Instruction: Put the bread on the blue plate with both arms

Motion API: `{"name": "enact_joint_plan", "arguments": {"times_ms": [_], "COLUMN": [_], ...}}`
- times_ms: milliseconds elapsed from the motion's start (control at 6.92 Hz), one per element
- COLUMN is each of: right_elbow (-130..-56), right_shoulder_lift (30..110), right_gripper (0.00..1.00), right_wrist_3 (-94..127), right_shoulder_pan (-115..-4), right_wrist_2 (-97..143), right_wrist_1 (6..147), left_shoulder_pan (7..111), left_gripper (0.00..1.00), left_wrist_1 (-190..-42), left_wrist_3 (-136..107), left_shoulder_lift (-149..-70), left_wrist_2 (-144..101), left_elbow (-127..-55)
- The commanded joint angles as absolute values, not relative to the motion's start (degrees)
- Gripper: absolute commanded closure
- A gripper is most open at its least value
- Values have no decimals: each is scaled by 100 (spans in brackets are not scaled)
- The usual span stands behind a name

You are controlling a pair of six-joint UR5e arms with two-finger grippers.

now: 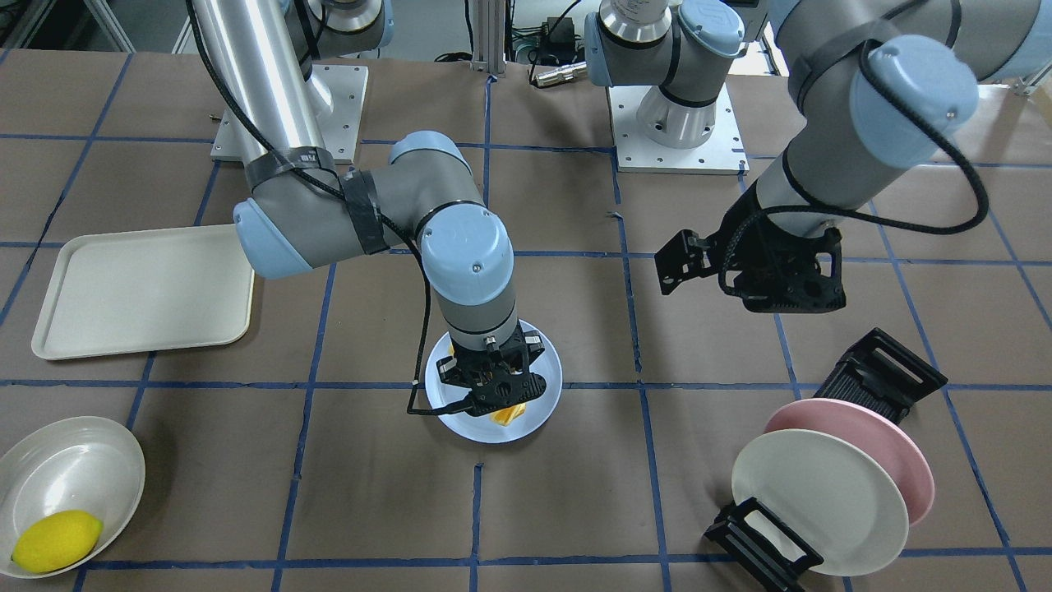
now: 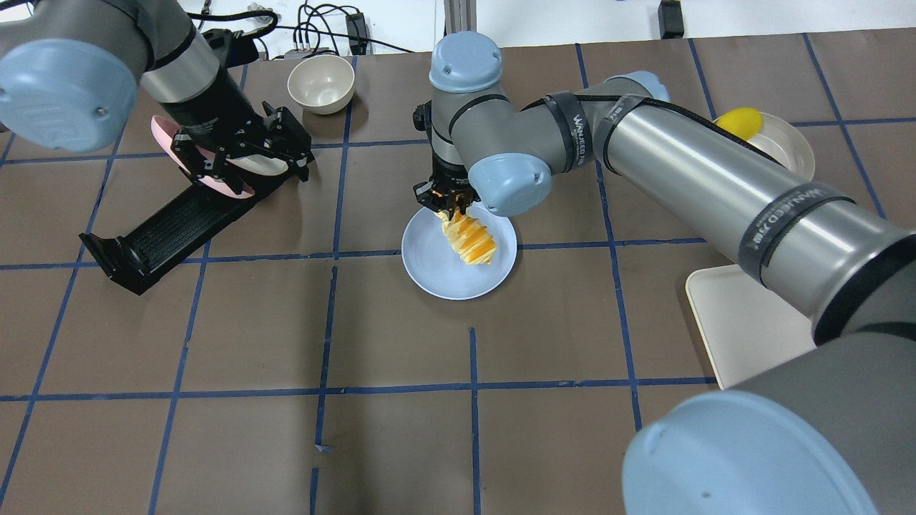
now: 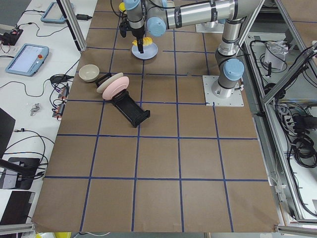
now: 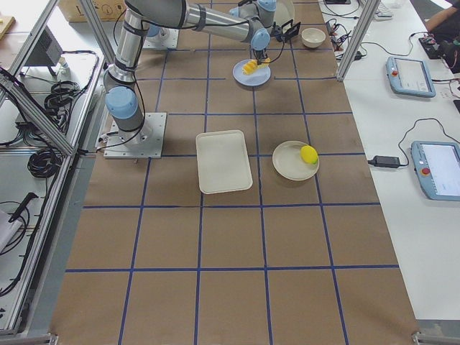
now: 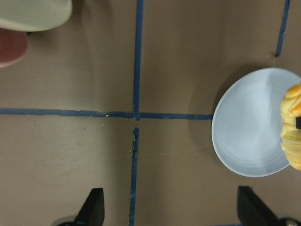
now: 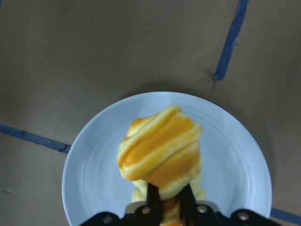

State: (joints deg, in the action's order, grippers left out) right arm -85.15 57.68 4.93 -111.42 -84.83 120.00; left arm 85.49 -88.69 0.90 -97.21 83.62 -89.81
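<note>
right fingers [image 6: 153, 201] clamped on bread [image 6: 160, 148] | long axis near-vertical, tip toward blue plate [image 6: 235, 155] | left fingers [image 5: 94, 205] apart

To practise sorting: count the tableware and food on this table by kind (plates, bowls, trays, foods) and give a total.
Plates: 3 (blue plate, pink plate, cream-white plate)
Bowls: 2 (small bowl, wide bowl)
Trays: 1 (tray)
Foods: 2 (bread, lemon)
Total: 8

Right end effector [image 6: 168, 195] clamped, pointing down; left end effector [image 5: 171, 207] spread, raised.
</note>
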Motion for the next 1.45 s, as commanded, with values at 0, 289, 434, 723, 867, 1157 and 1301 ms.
{"name": "enact_joint_plan", "arguments": {"times_ms": [0,289,434,723,867,1157,1301], "right_elbow": [-8517,-8464,-8290,-8322,-8402,-8429,-8507], "right_shoulder_lift": [5581,5642,5730,6202,6631,7720,8134], "right_gripper": [1,0,0,0,0,0,0], "right_wrist_3": [501,492,431,370,169,-61,-288], "right_shoulder_pan": [-11162,-11084,-11005,-10585,-10312,-9785,-9486], "right_wrist_2": [-8560,-8561,-8587,-8762,-8763,-8763,-8763], "right_wrist_1": [12190,12190,12095,11972,11440,10080,9472], "left_shoulder_pan": [8587,8604,8631,8578,8604,8622,8639], "left_gripper": [0,0,0,0,0,0,0], "left_wrist_1": [-9359,-9668,-9651,-9563,-9519,-9492,-9492], "left_wrist_3": [132,141,141,376,378,378,387], "left_shoulder_lift": [-9378,-9107,-9053,-9219,-9246,-9150,-9019], "left_wrist_2": [8909,9035,8992,9044,9053,9053,9053], "left_elbow": [-8747,-8613,-8735,-8596,-8587,-8674,-8718]}}
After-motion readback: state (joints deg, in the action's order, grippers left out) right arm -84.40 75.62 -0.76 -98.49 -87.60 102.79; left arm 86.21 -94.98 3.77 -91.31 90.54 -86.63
